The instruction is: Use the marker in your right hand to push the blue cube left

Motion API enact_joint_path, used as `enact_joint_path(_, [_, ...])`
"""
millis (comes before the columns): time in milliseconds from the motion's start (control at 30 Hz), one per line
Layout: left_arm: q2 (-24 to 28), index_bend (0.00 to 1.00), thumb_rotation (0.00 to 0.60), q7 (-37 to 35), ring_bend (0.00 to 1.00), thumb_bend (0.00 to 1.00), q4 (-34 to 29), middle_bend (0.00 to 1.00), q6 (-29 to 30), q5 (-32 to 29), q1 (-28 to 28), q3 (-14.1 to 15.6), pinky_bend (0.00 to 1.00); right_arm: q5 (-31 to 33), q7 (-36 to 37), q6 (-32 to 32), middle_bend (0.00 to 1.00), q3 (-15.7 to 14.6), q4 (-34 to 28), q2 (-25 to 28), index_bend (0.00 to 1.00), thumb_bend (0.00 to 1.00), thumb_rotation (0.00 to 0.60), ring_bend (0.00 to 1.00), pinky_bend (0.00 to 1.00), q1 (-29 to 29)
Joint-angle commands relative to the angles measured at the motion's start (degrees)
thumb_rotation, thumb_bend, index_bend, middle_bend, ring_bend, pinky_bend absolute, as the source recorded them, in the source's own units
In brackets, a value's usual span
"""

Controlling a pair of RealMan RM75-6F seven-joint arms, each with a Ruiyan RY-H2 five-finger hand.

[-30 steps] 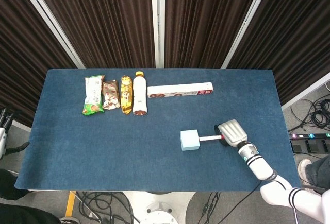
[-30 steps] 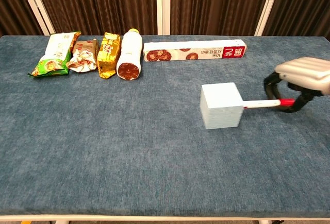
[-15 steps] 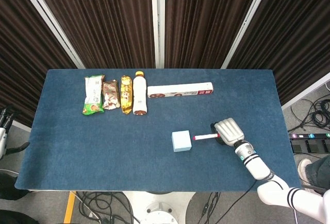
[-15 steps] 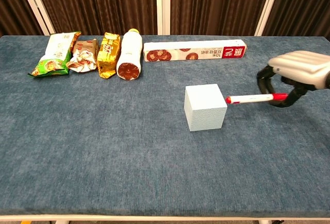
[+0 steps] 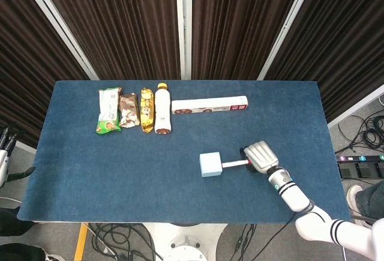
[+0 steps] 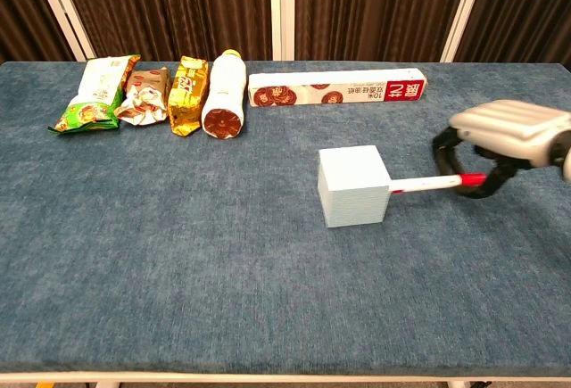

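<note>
Blue cube (image 6: 353, 186) right edge meets the marker (image 6: 433, 182), right hand (image 6: 500, 134) gripping.

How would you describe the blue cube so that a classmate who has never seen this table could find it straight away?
Start at the blue-covered table and skip the snack packets and long box lined along the far edge. The blue cube sits alone nearer the front, right of centre. It is the only pale blue block, with the marker in the right hand pointing at its right face.

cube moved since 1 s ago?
Yes. The cube has slid left: in the head view it now sits under the middle of the long box, no longer under the box's right half. The marker tip meets its right face.
</note>
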Motion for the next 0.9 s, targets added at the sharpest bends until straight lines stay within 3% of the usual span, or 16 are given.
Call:
enact_joint_path(33, [0.05, 0.18, 0.600, 0.02, 0.01, 0.04, -0.12, 0.11, 0.13, 0.17, -0.02, 0.02, 0.10, 1.22, -1.71, -1.59, 0.62, 1.33, 0.58, -3.30, 0.65, 0.32, 0.600, 0.97, 1.00, 2.00])
enact_joint_path(333, [0.58, 0.18, 0.600, 0.28, 0.01, 0.04, -0.70, 0.11, 0.30, 0.26, 0.06, 0.01, 0.10, 5.49, -7.20, -3.33, 0.62, 4.94, 0.66, -9.19, 0.65, 0.33, 0.600, 0.97, 1.00, 6.42])
enact_joint_path(700, [0.42, 0.18, 0.600, -0.04, 0.01, 0.04, -1.11, 0.11, 0.69, 0.91, 0.23, 0.38, 0.10, 7.21, -9.03, -1.09, 0.62, 2.62, -2.43, -4.38, 0.65, 0.33, 0.600, 0.98, 1.00, 4.04])
enact_joint_path(900, [0.67, 0.18, 0.600, -0.48, 0.01, 0.04, -1.22, 0.11, 0.97, 1.00, 0.29, 0.29, 0.10, 8.02, -9.28, -1.23, 0.62, 2.45, -2.54, -4.66, 0.61, 0.33, 0.600, 0.97, 1.00, 4.22])
